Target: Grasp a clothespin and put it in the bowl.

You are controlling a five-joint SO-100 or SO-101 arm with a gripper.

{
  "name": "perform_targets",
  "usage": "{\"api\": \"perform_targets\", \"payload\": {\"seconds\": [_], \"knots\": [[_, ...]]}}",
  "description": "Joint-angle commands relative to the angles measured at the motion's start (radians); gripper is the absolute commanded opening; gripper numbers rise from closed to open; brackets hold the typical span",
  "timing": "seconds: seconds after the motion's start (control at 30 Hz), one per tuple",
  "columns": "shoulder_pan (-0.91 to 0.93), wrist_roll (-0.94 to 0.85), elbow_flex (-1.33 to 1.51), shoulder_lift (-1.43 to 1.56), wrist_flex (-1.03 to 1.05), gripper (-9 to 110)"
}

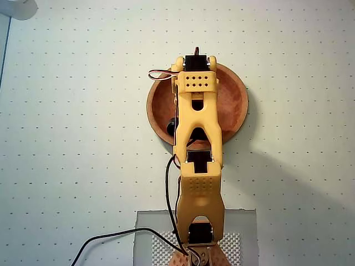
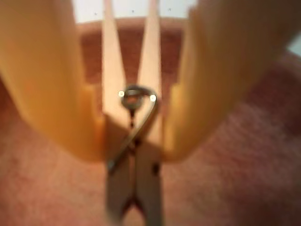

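The gripper (image 2: pixel 134 141) is shown closed on the clothespin (image 2: pixel 134 150), which is clamped between the two yellow fingers (image 2: pixel 56 94) at about the level of its metal spring (image 2: pixel 134 101). The two slim prongs are seen to diverge upward past the spring in the wrist view, while the other end hangs below the fingertips. A grip near the spring is judged to keep the light piece from pivoting during carriage (its balance point lies roughly there).

Relative to the bowl (image 1: pixel 236 102), the gripper is held directly above the interior: the reddish-brown wood fills the background of the wrist view, and the lighter rim is seen beyond the prongs. In the overhead view the yellow arm (image 1: pixel 198 144) is stretched across the bowl's near rim, so the clothespin itself is hidden beneath it.

Whether the lower end touches the bowl's floor cannot be told, the picture being blurred. The carrying stage is judged complete; only release remains, for which the fingers need merely be parted.
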Motion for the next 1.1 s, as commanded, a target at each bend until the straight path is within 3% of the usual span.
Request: {"api": "perform_targets", "payload": {"seconds": [0.0, 0.37, 0.67, 1.07], "knots": [[0.014, -0.008, -0.117, 0.003, -0.003, -3], [0.015, 0.000, -0.189, -0.121, 0.005, -1], [0.034, -0.009, -0.202, -0.120, 0.012, 21], [0.035, 0.000, -0.055, 0.342, 0.014, 18]]}}
